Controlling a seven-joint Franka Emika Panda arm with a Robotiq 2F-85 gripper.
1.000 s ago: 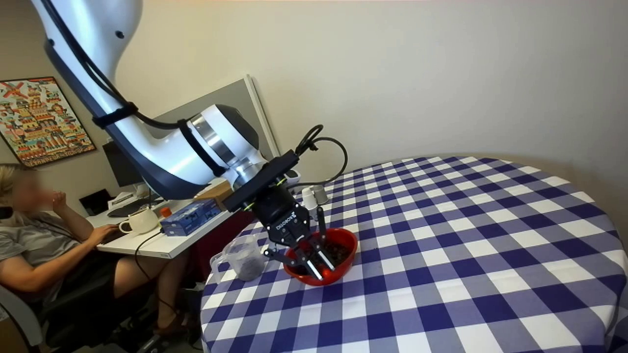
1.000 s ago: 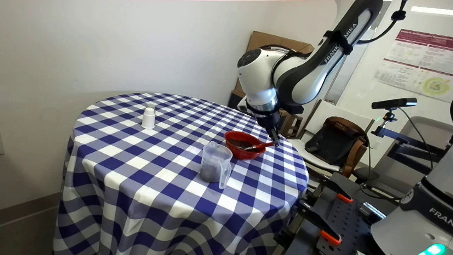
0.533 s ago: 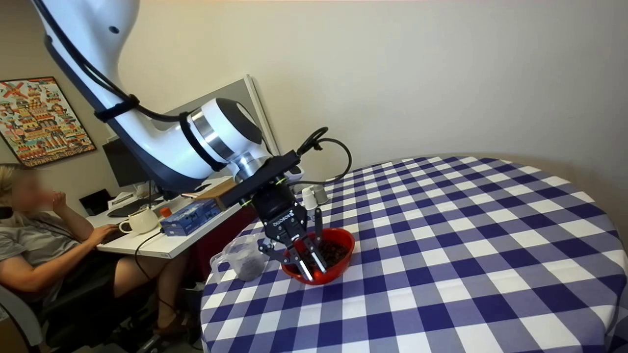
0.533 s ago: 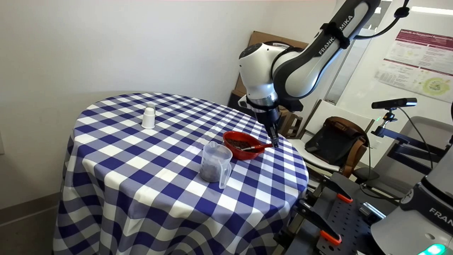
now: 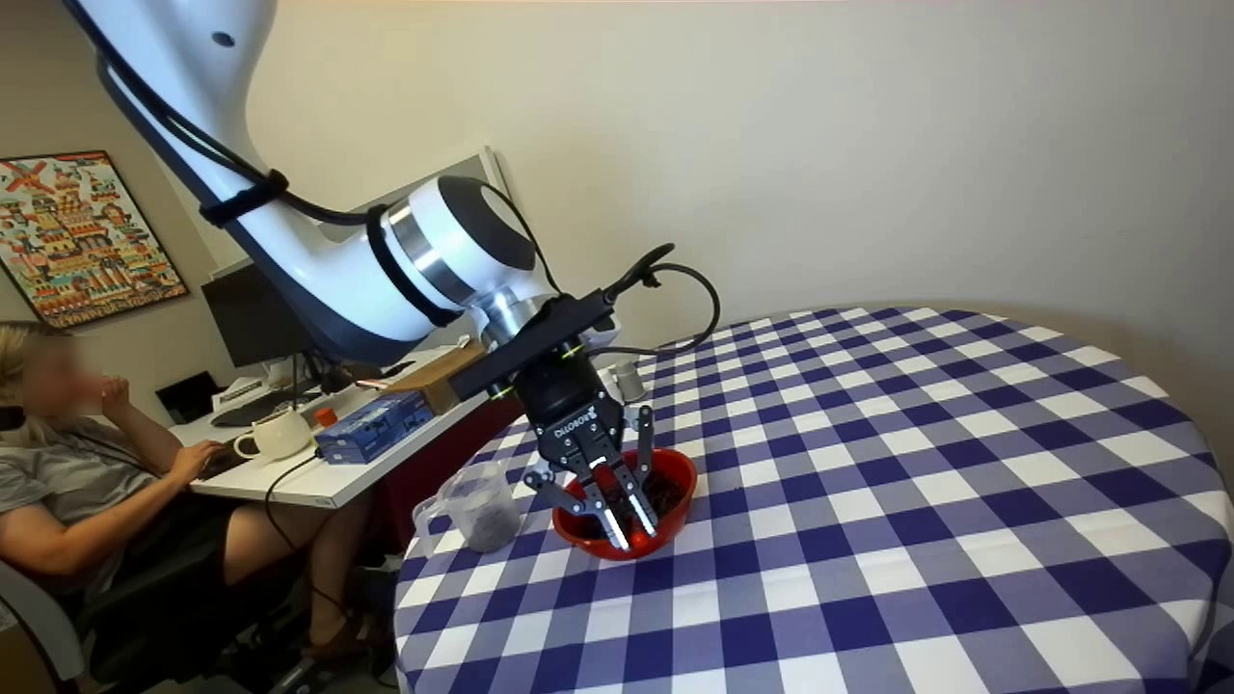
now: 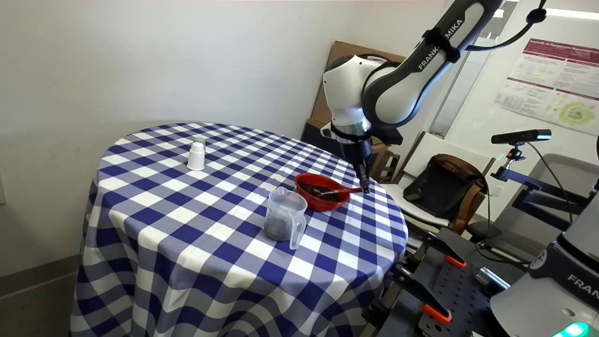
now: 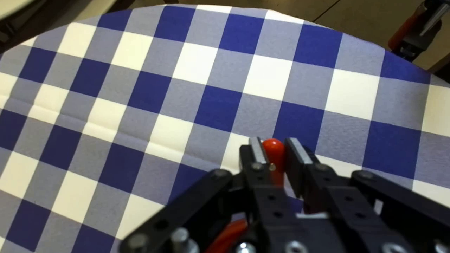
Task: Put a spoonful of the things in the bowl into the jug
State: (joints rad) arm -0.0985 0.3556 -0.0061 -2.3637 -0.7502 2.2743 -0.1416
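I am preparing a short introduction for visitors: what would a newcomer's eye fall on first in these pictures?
Most likely the large white arm, leaning over the blue-and-white checked tablecloth. Next, the red bowl of dark bits on that cloth, with the tool close by, gripping a red-handled spoon that reaches into the bowl. The translucent jug, standing near the bowl, probably comes after.

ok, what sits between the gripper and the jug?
The red bowl, with the spoon extending across its rim from the gripper, before you reach the jug; that shows in an exterior view.
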